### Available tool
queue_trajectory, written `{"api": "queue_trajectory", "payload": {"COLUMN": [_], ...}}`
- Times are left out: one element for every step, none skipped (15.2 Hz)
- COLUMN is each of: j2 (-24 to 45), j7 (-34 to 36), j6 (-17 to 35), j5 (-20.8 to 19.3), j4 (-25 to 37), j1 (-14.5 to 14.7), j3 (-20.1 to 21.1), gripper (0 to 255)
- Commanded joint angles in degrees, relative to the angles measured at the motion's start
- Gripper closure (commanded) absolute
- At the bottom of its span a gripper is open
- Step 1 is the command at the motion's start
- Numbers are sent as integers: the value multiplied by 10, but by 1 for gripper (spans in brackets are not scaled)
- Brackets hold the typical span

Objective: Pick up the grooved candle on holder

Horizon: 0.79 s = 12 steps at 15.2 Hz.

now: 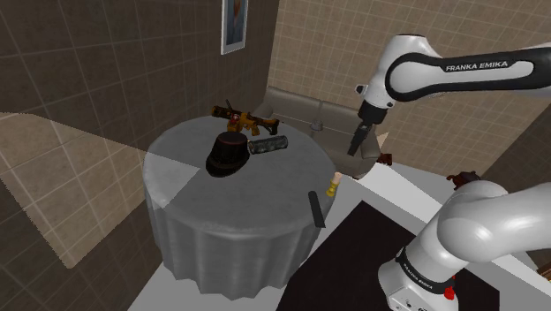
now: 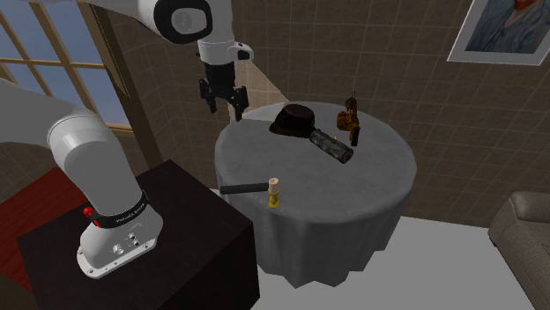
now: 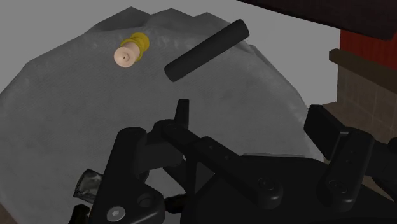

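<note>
One round table (image 1: 185,221) under a grey cloth is recorded, with five items on it, one of each.

1. One candle on holder (image 3: 132,51): a short pale cream candle is seated in a yellow holder. It is set upright at the table edge closest to the stand (image 2: 203,255). The grooves are too small to be made out.
2. One black bar (image 3: 207,49), laid flat near the candle on holder and not touching it.
3. One black hat (image 1: 228,156), placed towards the middle of the table.
4. One dark cylinder (image 2: 332,145), laid on its side just beside the hat.
5. One orange-brown object (image 1: 243,117), at the far edge from the stand; its kind cannot be told.

One white arm (image 1: 459,71) is listed, with one black gripper (image 2: 223,104). The gripper is hung in the air over the table edge on the stand's side, above the candle on holder and apart from it. Its two fingers are spread with a clear gap, and nothing is held between them.

One beige sofa (image 1: 305,110) is seen behind the table. One framed portrait (image 2: 502,31) is hung on the tiled wall. One window (image 2: 44,44) with blue panes is noted at the second exterior view's left.

Writing: "FRANKA EMIKA" is printed in white on the arm's dark band, read in the shoulder view. No other legible lettering is recorded.
</note>
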Motion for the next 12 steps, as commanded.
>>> {"api": "queue_trajectory", "payload": {"j2": [25, 40, 56, 73, 92, 111, 132, 153, 175, 199, 222, 247], "j7": [-18, -27, -36, -45, -54, -63, -72, -82, -92, -103, -114, -127], "j6": [43, 64, 85, 107, 128, 150, 172, 194, 215, 237, 258, 279], "j5": [-12, -17, -22, -26, -30, -33, -35, -37, -38, -37, -35, -31], "j4": [-17, -23, -27, -31, -34, -36, -37, -37, -36, -34, -31, -27], "j1": [-8, -11, -14, -17, -19, -21, -23, -24, -25, -25, -25, -24], "j3": [-16, -24, -32, -40, -48, -57, -65, -74, -82, -91, -99, -108], "gripper": [0, 0, 0, 0, 0, 0, 0, 0, 0, 0, 0, 0]}}
